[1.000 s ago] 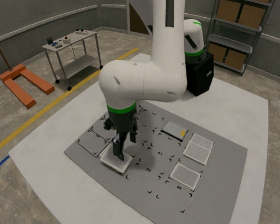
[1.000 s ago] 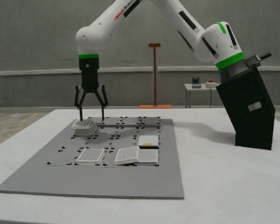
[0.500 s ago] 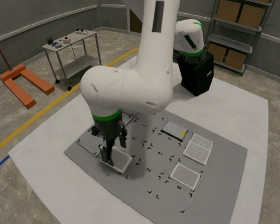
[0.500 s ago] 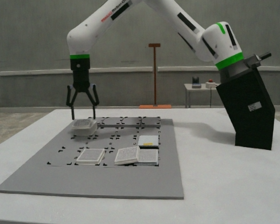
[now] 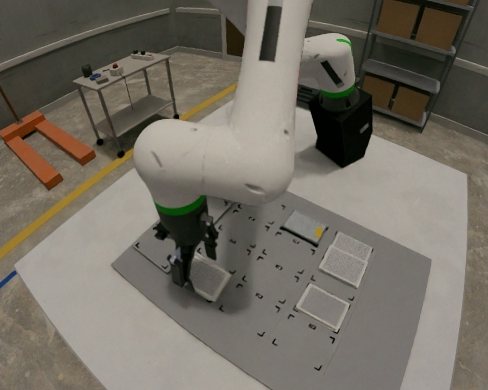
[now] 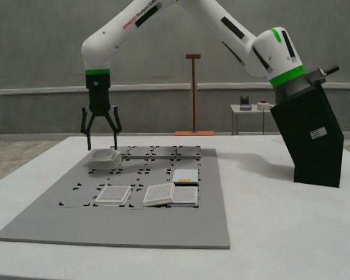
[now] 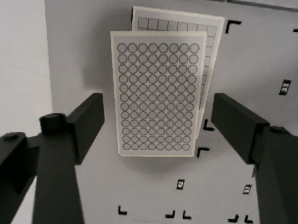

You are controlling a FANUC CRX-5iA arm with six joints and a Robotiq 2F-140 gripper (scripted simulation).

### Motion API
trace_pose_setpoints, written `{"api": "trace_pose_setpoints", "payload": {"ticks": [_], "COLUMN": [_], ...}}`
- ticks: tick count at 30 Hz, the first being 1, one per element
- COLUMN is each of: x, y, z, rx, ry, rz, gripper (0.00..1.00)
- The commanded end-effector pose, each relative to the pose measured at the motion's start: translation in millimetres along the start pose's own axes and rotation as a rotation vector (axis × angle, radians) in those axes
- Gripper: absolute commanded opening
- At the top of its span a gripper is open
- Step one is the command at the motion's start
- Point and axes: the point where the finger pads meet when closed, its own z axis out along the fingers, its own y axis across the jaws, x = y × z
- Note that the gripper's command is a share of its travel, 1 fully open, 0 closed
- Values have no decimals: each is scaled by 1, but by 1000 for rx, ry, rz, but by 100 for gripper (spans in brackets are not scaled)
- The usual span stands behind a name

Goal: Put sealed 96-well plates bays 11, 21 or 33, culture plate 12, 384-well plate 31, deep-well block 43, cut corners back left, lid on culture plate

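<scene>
My gripper (image 5: 196, 260) (image 6: 102, 147) (image 7: 158, 107) is open and hangs just above a white plate on a deep-well block (image 5: 210, 278) (image 6: 104, 158) (image 7: 157, 97). One finger stands on each long side of the plate, clear of it. The plate lies at the deck's (image 5: 379, 345) (image 6: 114, 230) far left in the exterior view and looks slightly askew. A sealed plate (image 5: 322, 305) (image 6: 113, 194) lies flat in a bay. Another plate (image 5: 344, 266) (image 6: 158, 194) leans tilted on a third plate (image 5: 354, 245) (image 6: 186, 195). A culture plate (image 5: 304, 226) (image 6: 185, 176) with a yellow mark lies behind them.
The arm's black pedestal (image 5: 344, 130) (image 6: 311, 143) stands on the white table beside the deck. Raised bay floors (image 6: 161, 152) run along the deck's far edge in the exterior view. A cart (image 5: 124, 90) and shelves (image 5: 414, 55) stand off the table.
</scene>
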Motion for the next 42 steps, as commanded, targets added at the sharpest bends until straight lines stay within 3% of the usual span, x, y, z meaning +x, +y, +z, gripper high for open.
{"api": "trace_pose_setpoints", "payload": {"ticks": [1,19,42], "x": [0,0,0], "y": [-1,-1,-1], "z": [2,2,22], "rx": [2,2,2], "ry": [1,1,1], "rz": [0,0,0], "gripper": [70,70,70]}}
